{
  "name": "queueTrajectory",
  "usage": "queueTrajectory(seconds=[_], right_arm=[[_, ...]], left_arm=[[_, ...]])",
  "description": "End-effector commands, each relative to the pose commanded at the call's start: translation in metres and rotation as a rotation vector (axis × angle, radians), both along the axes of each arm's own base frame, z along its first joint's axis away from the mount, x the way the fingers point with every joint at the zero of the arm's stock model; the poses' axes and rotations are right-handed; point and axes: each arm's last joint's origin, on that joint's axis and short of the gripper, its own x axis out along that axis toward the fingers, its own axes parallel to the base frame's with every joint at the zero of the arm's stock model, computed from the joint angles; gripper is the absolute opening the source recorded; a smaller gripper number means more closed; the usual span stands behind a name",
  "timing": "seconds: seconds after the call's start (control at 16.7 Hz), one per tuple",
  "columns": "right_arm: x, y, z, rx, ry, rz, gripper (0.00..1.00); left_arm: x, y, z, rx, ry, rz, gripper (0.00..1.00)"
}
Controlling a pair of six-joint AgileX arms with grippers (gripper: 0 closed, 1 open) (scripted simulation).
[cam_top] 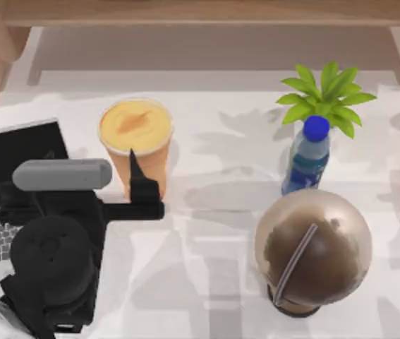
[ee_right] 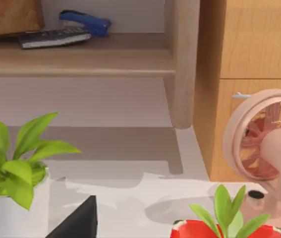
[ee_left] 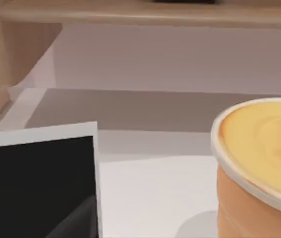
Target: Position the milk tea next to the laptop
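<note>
The left hand (cam_top: 137,185) is seen just in front of the milk tea (cam_top: 136,134), with one dark finger on the cup's side, but whether it is wide or closed cannot be told. The cup is still on the table (cam_top: 221,233), just beside the laptop (cam_top: 16,152), so the job looks only just begun. Next, the hand probably needs to be moved in and closed gently so the cup is not knocked over.

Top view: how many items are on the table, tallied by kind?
Cups: 2, the milk tea and the brown dome-lidded cup
Laptop: 1
Blue-capped bottle: 1
Green plant: 1
Total: 5
</note>
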Motion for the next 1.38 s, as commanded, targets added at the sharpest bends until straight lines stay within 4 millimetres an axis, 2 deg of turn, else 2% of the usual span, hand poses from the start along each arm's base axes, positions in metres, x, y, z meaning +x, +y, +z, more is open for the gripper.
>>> queueTrajectory(seconds=[0.18,0.36,0.84,1.02,1.38], right_arm=[[0.0,0.0,0.0,0.0,0.0,0.0,1.0],[0.0,0.0,0.0,0.0,0.0,0.0,1.0],[0.0,0.0,0.0,0.0,0.0,0.0,1.0],[0.0,0.0,0.0,0.0,0.0,0.0,1.0],[0.0,0.0,0.0,0.0,0.0,0.0,1.0]], left_arm=[[-0.007,-0.025,-0.026,0.015,0.009,-0.005,1.0],[-0.015,-0.038,-0.042,0.02,0.008,-0.009,1.0],[-0.017,-0.04,-0.047,0.024,0.009,-0.008,1.0],[0.001,-0.044,-0.048,0.021,0.007,-0.01,1.0],[0.058,-0.044,-0.054,0.021,0.007,-0.01,1.0]])
